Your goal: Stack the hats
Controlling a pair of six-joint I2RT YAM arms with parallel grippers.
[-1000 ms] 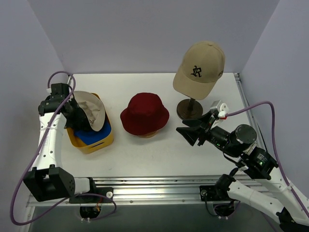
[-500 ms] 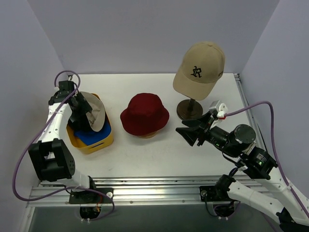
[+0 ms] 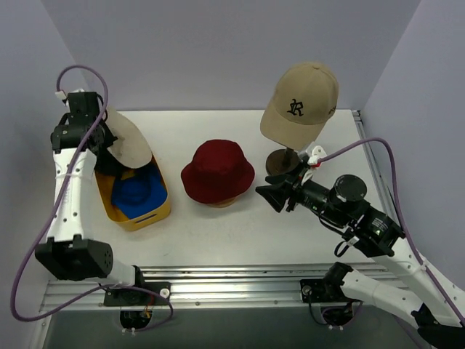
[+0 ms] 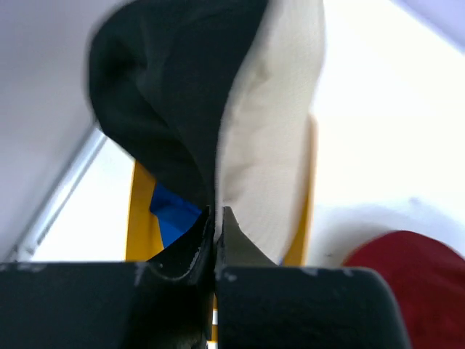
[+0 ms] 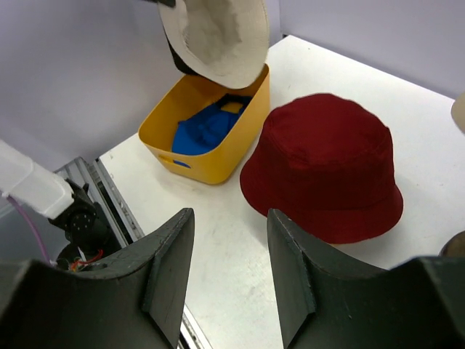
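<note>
Since 1 second ago the black bucket hat [image 3: 125, 138] has risen out of the yellow tray [image 3: 158, 209] and now hangs above its far left corner, cream lining showing, uncovering the bright blue baseball cap [image 3: 135, 193] lying in the tray. The left gripper [image 4: 218, 220] is pinched tight on the hat's brim, its 2 fingers meeting through the soft, folded fabric. The dark red bucket hat [image 3: 217, 173], probably the stack's base, sits to the held hat's right at mid-table, nearer the right gripper [image 3: 270, 196], whose jaws are part open and carry nothing.
</note>
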